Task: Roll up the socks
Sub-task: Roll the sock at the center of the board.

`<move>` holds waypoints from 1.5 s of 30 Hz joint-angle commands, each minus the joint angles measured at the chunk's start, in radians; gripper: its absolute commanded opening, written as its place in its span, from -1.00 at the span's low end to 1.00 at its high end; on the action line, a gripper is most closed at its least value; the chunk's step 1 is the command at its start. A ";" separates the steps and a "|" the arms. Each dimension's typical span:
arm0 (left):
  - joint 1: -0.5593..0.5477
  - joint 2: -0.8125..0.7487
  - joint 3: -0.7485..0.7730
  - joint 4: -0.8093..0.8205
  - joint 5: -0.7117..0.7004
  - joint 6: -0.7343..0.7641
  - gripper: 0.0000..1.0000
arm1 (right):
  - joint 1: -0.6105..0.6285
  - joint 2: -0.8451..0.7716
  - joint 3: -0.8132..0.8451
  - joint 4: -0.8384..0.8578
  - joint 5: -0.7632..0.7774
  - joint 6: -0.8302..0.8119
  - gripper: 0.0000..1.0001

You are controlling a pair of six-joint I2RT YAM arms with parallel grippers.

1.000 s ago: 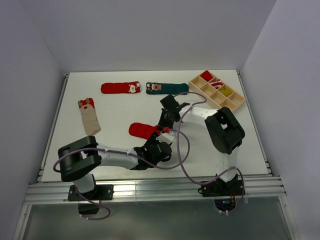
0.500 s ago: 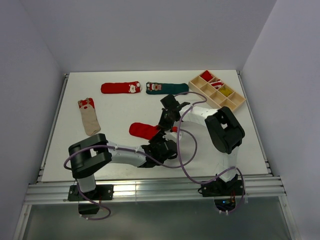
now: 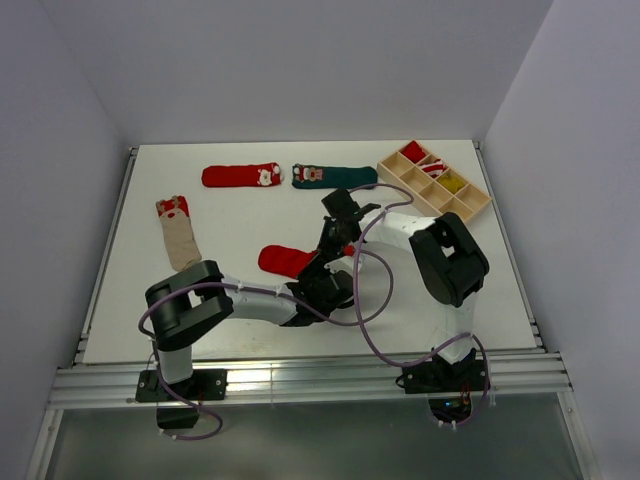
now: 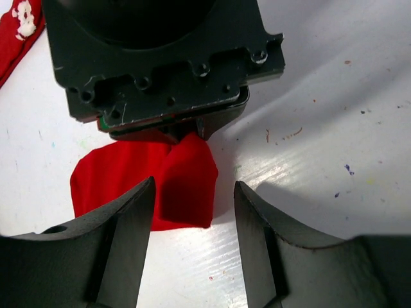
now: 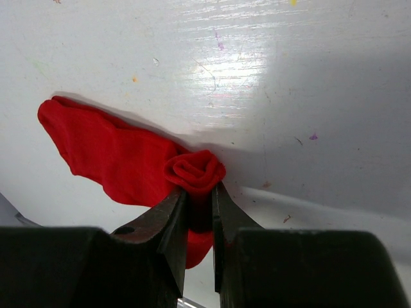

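A red sock (image 3: 280,261) lies mid-table, one end wound into a small roll (image 5: 196,169), the rest flat (image 5: 103,154). My right gripper (image 5: 199,197) is shut on that roll and points down at it (image 3: 323,260). My left gripper (image 4: 192,215) is open just beside it (image 3: 335,288). A fold of the same red sock (image 4: 183,186) lies between the left gripper's fingertips, closer to the left finger, not pinched. Three more socks lie flat farther back: red (image 3: 238,176), dark green (image 3: 335,176), beige with red cuff (image 3: 180,237).
A wooden compartment tray (image 3: 420,190) at the back right holds rolled items. The right gripper's black housing (image 4: 160,58) hangs right above the left fingers. A purple cable (image 3: 375,300) loops between the arms. Walls close in on three sides.
My left arm has swung right and forward, bringing its open gripper up against the sock under the right gripper. The right gripper has kept its hold and place.
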 commanded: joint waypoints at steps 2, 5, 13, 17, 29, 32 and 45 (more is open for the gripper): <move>0.012 0.033 0.052 -0.031 -0.019 0.004 0.11 | -0.004 0.035 0.023 -0.028 0.008 -0.020 -1.00; 0.013 0.046 0.061 -0.051 -0.016 -0.010 0.06 | -0.005 0.038 0.022 -0.024 0.005 -0.017 -1.00; 0.016 0.088 0.083 -0.123 -0.033 -0.076 -0.21 | -0.010 0.033 0.023 -0.022 0.003 -0.020 -1.00; 0.018 0.082 0.070 -0.135 -0.025 -0.116 -0.49 | -0.014 0.030 0.011 -0.010 -0.004 -0.017 -1.00; 0.084 -0.056 -0.008 -0.132 0.180 -0.289 -0.99 | -0.040 -0.080 -0.101 0.148 -0.050 -0.009 -0.43; 0.107 -0.117 -0.045 -0.100 0.277 -0.329 -0.99 | -0.063 -0.128 -0.135 0.211 -0.060 0.008 -0.17; 0.297 -0.258 -0.216 0.064 0.669 -0.514 -0.99 | -0.131 -0.272 -0.225 0.355 -0.033 0.019 0.21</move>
